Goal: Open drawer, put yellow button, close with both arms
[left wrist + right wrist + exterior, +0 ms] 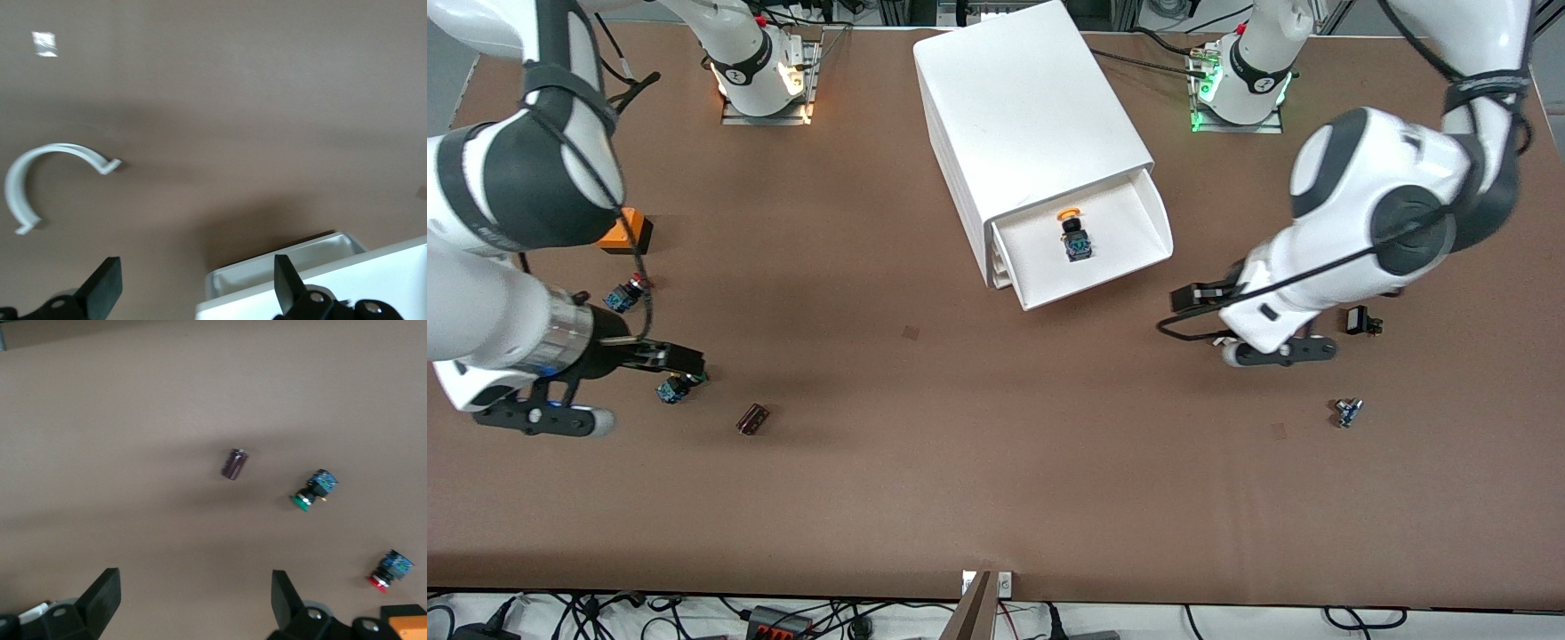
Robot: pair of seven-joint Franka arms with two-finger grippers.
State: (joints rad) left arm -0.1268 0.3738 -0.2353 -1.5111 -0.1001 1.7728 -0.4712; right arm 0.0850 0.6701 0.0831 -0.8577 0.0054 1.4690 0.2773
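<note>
1. Drawer of the white cabinet (1027,116) pulled out toward the front camera, tray floor exposed.
2. Yellow button (1073,233) lying inside that open drawer, near the tray's middle, cap turned toward the cabinet body. Placement step judged done; only the closing left.
3. Left gripper (193,287) released, jaws spread wide and holding nothing, hanging over bare bench beside the drawer at the left arm's end. Drawer corner visible in the left wrist view, so likely staged for a push on the drawer front.
4. Right gripper (193,600) also released and empty, over the bench at the right arm's end, well apart from the cabinet. Below it: green-capped button (313,490), red-capped button (388,570), a small dark capacitor (234,464).
5. Closing with both arms probably calls for the right gripper to cross to the drawer front first, so both press evenly and the tray slides in without skewing.
</note>
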